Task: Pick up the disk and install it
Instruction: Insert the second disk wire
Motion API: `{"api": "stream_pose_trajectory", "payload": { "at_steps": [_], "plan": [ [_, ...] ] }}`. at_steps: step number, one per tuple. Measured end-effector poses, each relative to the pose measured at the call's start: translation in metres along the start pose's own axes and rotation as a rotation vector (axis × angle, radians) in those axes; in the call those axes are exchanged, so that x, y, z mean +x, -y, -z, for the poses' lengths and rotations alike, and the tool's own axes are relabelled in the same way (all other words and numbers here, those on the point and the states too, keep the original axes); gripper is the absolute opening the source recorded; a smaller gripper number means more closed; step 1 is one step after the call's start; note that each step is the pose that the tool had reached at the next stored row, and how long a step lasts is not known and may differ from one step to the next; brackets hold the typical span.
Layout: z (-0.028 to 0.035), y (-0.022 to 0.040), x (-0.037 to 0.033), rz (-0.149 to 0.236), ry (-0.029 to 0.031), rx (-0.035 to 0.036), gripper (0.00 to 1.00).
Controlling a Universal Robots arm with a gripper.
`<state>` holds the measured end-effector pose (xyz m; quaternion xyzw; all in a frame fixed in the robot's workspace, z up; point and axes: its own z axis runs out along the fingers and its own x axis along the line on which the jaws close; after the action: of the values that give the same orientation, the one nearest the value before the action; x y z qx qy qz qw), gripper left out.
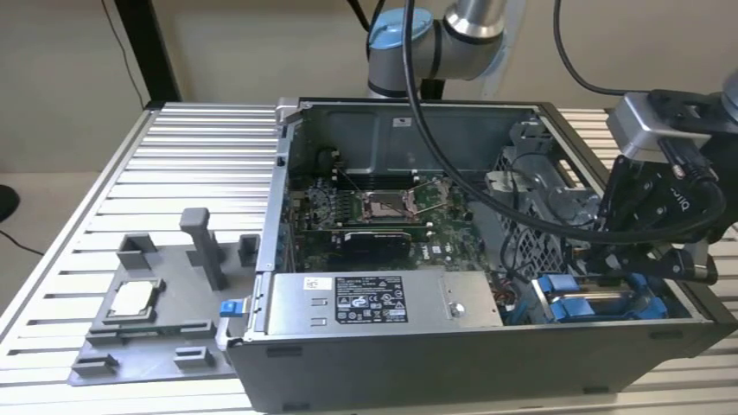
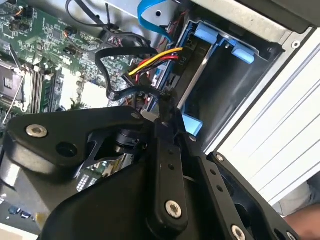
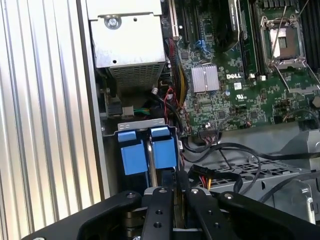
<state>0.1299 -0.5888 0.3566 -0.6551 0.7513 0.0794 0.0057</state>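
You've got the slatted tabletop [image 1: 196, 164] carrying the open computer case [image 1: 381, 380], with the white-labelled power-supply box [image 1: 381, 303] along its near wall. The arm hangs over the corner at the exterior view's right. There sits the disk [image 3: 152, 167], down in the drive bay, standing on edge, long thin silver edge running along the bay between blue carrier tabs [image 3: 163, 147]. The tool [image 3: 175, 187] is right above it – gripping or not, you can't tell. Red, yellow and black cables [image 2: 150, 62] crowd just beside the bay.

Exterior view high over the open computer case [image 1: 403, 259]; both wrist views close inside.
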Motion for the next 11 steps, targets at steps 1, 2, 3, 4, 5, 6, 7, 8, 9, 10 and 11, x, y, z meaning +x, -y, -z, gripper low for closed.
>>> {"api": "stream_pose_trajectory", "payload": {
  "at_steps": [1,2,3,4,5,6,7,8,9,10,11],
  "plan": [
    [-0.0003,0.0,0.0,0.0,0.0006,0.0023,0.0],
    [-0.0004,0.0,0.0,0.001,0.0008,0.0047,0.0],
    [-0.0005,0.0001,0.0,0.001,0.0008,0.0057,0.0],
    [-0.0007,0.0001,0.0,0.001,0.0008,0.0064,0.0],
    [-0.001,0.0001,0.0,0.001,0.0009,0.007,0.0],
    [-0.0012,0.0001,0.0,0.001,0.0009,0.0077,0.0],
    [-0.0014,0.0002,0.0,0.001,0.001,0.0083,0.0],
    [-0.0019,0.0002,0.0001,0.001,0.0012,0.0087,0.0],
    [-0.0022,0.0002,0.0001,0.001,0.0012,0.0091,0.0],
    [-0.0025,0.0003,0.0001,0.001,0.0012,0.0094,0.0],
    [-0.0028,0.0003,0.0001,0.001,0.0013,0.0097,0.0]
  ]
}}
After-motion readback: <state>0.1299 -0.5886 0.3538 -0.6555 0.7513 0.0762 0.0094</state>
